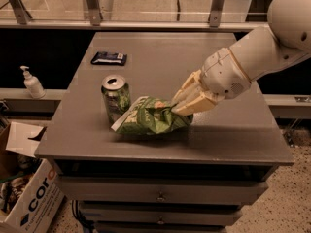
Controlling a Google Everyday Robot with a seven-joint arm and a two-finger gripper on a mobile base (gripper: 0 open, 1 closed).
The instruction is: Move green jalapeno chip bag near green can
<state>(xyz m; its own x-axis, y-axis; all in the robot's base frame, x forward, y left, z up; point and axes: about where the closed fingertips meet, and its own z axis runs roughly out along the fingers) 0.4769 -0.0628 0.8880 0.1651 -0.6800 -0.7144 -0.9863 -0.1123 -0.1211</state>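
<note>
The green jalapeno chip bag (149,117) lies crinkled on the grey table (233,135), its white edge strip at the left touching or almost touching the green can (115,99). The can stands upright just left of the bag, silver top open. My gripper (178,105) reaches in from the right, its cream fingers (192,97) at the bag's right upper end, releasing its edge.
A small flat dark blue packet (109,58) lies at the table's back left. A white pump bottle (32,82) stands on a ledge to the left. A cardboard box (24,198) sits on the floor at lower left. Drawers are under the table top.
</note>
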